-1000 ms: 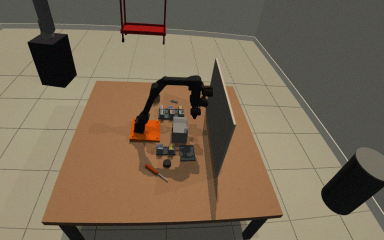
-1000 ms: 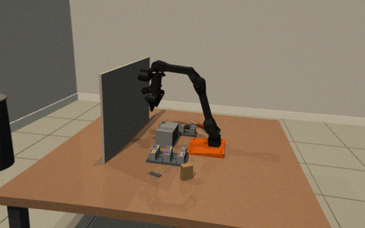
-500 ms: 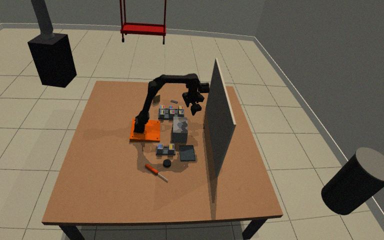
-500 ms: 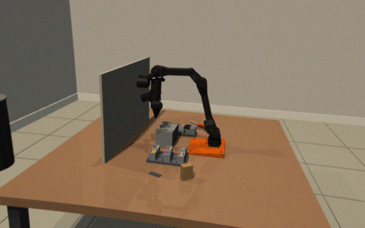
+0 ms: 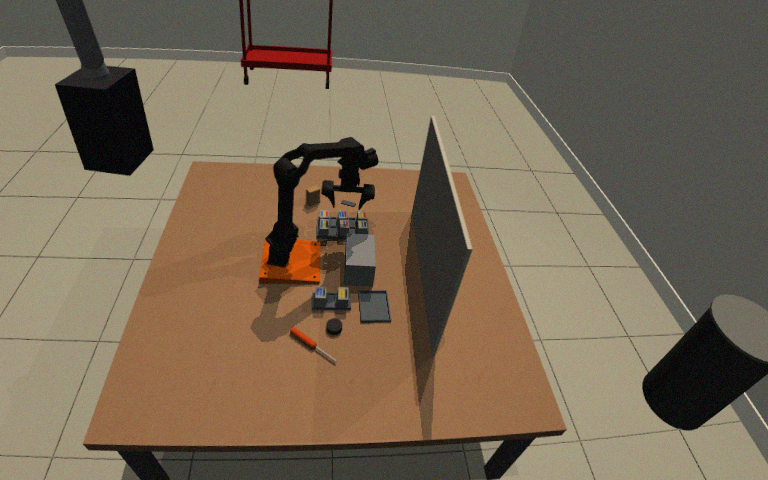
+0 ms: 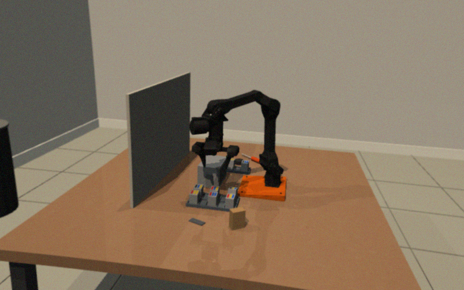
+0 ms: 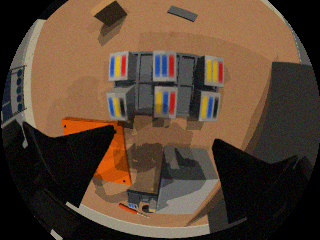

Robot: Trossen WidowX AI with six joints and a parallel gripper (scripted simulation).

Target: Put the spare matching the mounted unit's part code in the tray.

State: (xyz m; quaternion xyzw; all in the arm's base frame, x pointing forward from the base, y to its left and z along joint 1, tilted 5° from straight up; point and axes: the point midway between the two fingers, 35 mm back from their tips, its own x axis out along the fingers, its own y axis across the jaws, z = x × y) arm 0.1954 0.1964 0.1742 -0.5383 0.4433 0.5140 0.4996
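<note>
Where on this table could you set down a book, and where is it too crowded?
Bare patches: the table's near part, past the screwdriver; also left of the orange base plate. Crowded: between that plate and the upright panel.
</note>
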